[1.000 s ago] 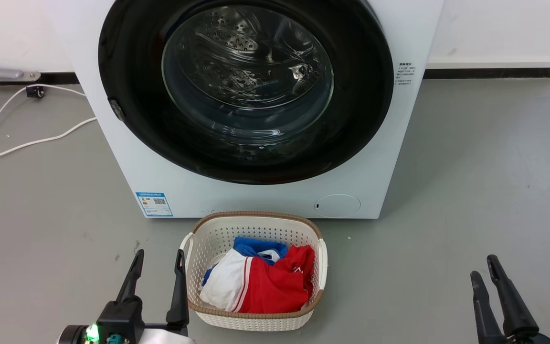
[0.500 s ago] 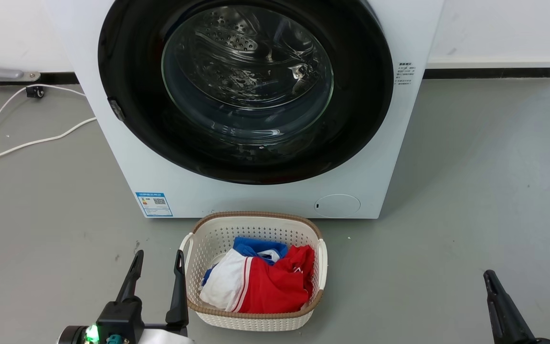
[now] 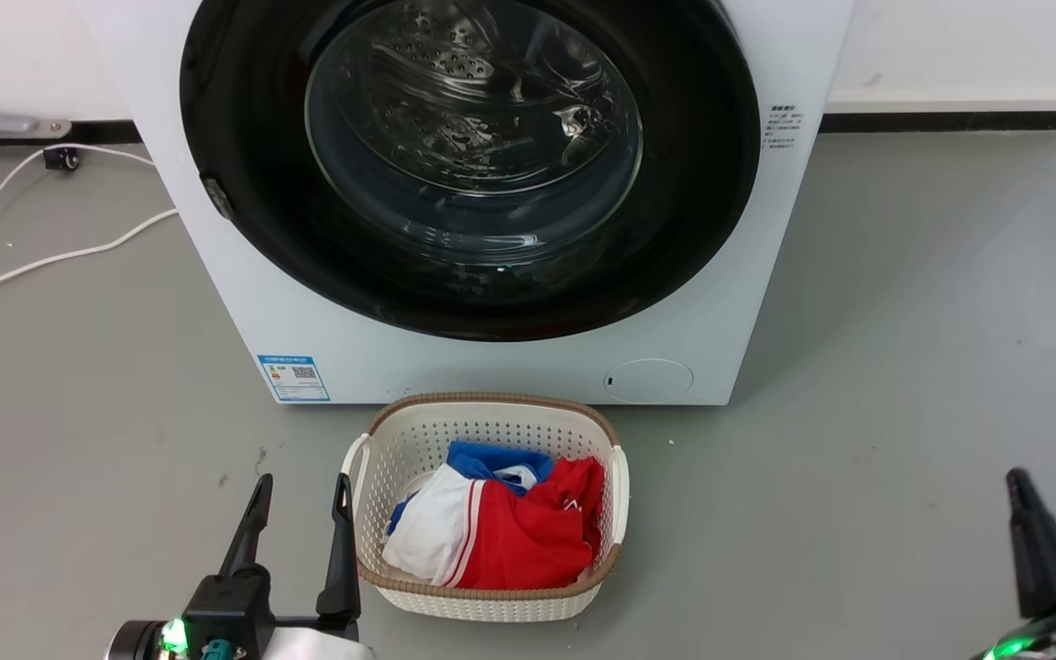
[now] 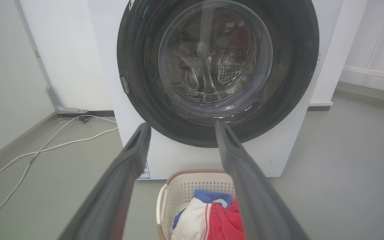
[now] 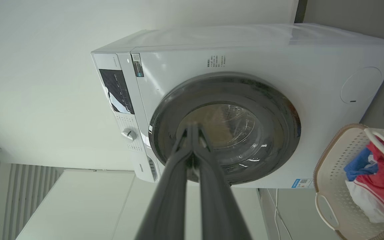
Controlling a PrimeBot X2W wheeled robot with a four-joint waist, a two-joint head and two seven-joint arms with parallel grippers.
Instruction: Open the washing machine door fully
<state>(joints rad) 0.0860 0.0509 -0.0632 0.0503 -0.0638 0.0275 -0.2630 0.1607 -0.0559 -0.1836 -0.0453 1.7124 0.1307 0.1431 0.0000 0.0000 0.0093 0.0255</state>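
The white washing machine [image 3: 491, 367] stands on the floor ahead, and its round black washing machine door [image 3: 473, 156] with the glass bowl window lies flat against the front. A small latch tab [image 3: 216, 197] sits on the door's left edge. My left gripper [image 3: 301, 490] hangs open at the lower left, well short of the machine; in the left wrist view its fingers [image 4: 135, 150] frame the door's lower part [image 4: 185, 133]. At the lower right, my right gripper [image 3: 1014, 481] is shut with nothing in it, its tips [image 5: 192, 128] together and pointing toward the door [image 5: 278, 110].
A white basket [image 3: 489, 408] with red, white and blue clothes sits on the floor right in front of the machine, next to my left gripper. A white cable [image 3: 33, 266] trails over the grey floor at the left. Bare floor lies to the right of the machine.
The right gripper has moved to the right and closed, so only one finger edge shows now. The head camera has shifted a little. The left gripper and the door look unchanged.
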